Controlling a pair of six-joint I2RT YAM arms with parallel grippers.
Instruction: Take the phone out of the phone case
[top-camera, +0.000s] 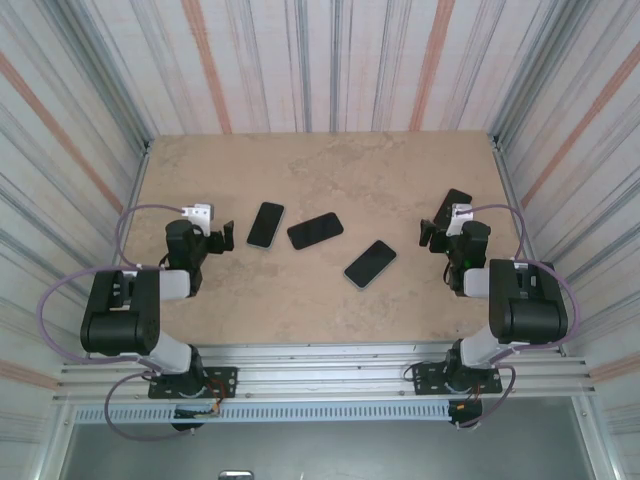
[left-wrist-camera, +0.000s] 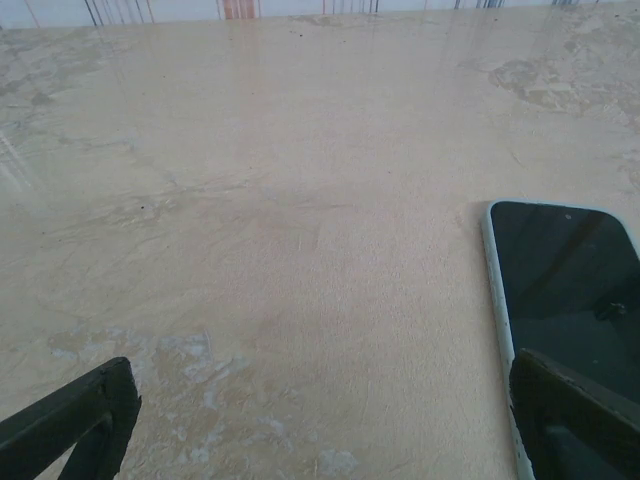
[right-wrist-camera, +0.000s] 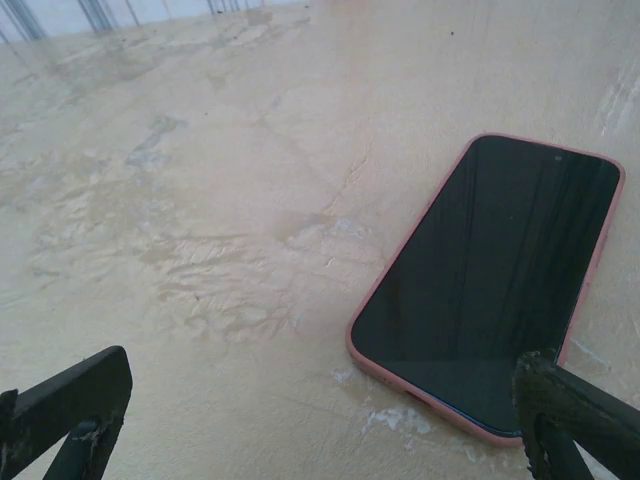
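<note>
Phones, four counted from above, lie face-up on the beige marbled tabletop (top-camera: 300, 170): a white-rimmed phone (top-camera: 266, 224), a black phone (top-camera: 315, 230), a grey-rimmed phone (top-camera: 370, 263) and a half-hidden fourth phone (top-camera: 457, 198). Left wrist view: the left gripper (left-wrist-camera: 320, 385) gapes wide and empty, the white-rimmed phone by one finger. Right wrist view makes plain the fourth phone's pink case, with the right gripper (right-wrist-camera: 325, 370) equally wide, holding nothing.

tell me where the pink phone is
The pink phone lies flat on the table just ahead of the right gripper, nearest its right-hand finger; seen from above, that is the table's right side.
</note>
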